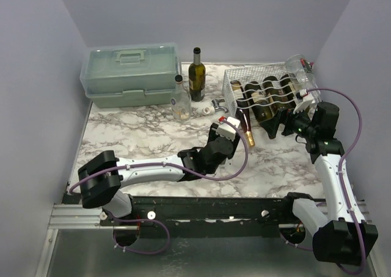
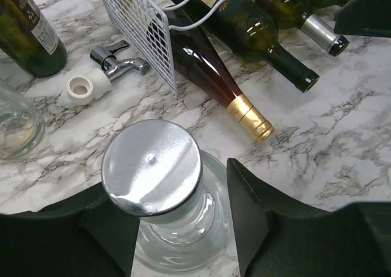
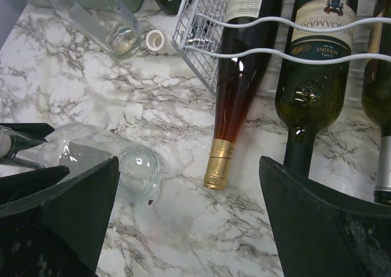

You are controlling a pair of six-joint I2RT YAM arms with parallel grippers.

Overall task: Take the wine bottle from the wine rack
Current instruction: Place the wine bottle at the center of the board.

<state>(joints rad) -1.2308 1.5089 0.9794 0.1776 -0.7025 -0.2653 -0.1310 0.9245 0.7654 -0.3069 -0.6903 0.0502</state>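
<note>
Left tool point(image 2: 177, 228) closing on a silver-capped clear bottle point(image 2: 151, 166), just off the rack point(image 2: 143, 26). Right tool point(image 3: 189, 164) spread wide before an amber bottle point(image 3: 233, 99), its gold neck poking from the rack over the bench point(image 3: 122, 99); green bottles point(image 3: 314, 75) lie alongside.

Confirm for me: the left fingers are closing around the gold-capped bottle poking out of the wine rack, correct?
Wrong bottle. The left fingers are closing around a clear glass bottle with a silver cap. The gold-capped bottle poking out of the wine rack lies untouched. The left wrist view shows it.
</note>
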